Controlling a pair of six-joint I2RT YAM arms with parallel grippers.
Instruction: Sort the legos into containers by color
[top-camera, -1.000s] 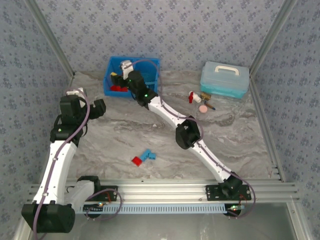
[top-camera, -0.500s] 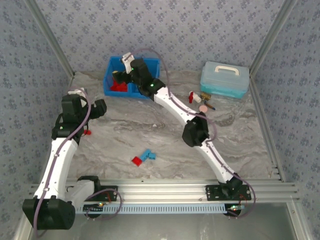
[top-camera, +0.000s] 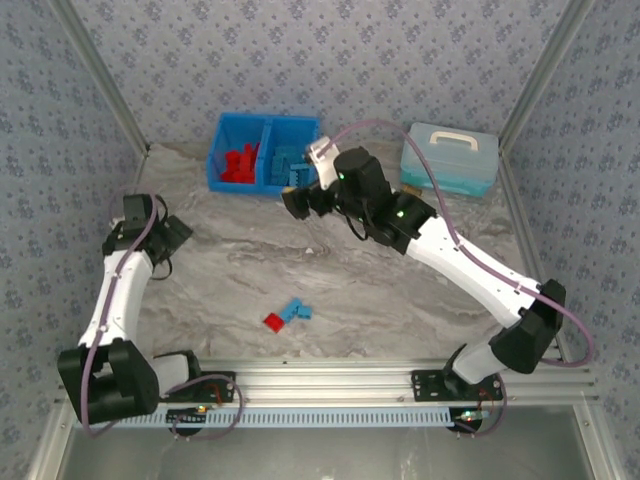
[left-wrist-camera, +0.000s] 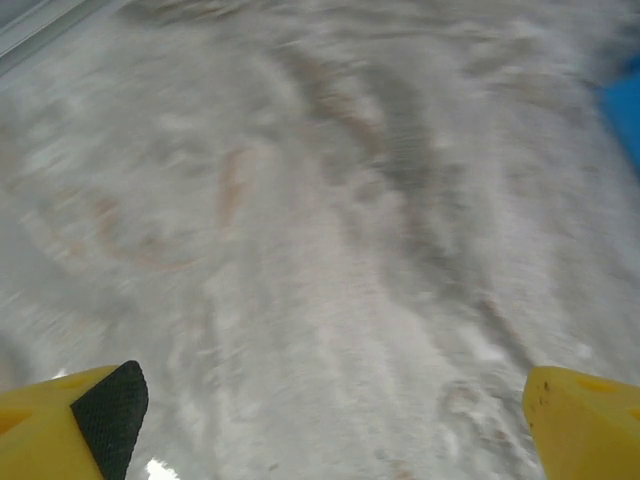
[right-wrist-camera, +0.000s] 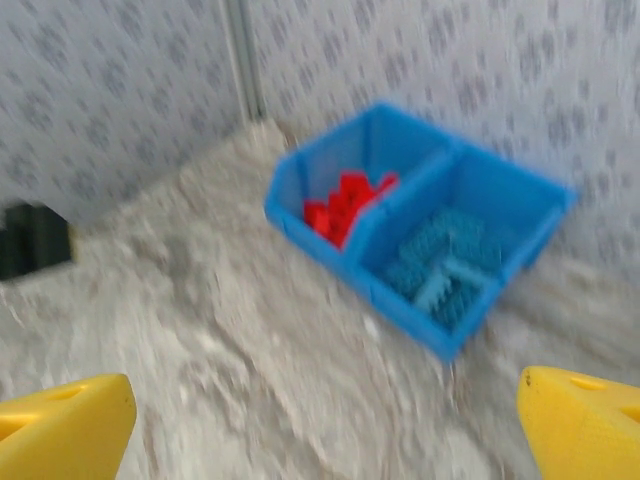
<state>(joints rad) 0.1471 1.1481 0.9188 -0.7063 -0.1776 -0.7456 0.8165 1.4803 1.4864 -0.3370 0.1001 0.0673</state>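
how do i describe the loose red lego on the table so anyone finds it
Look at the marbled table, near its front edge, a little left of the middle. A small cluster of loose bricks lies there; the red lego is its left end, the only red piece beside light blue legos.

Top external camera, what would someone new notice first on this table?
The bright blue bin at the back stands out, with red legos piled in its left compartment and light blue legos in its right. Next comes a loose red brick with a loose blue lego beside it, near the front middle of the table.
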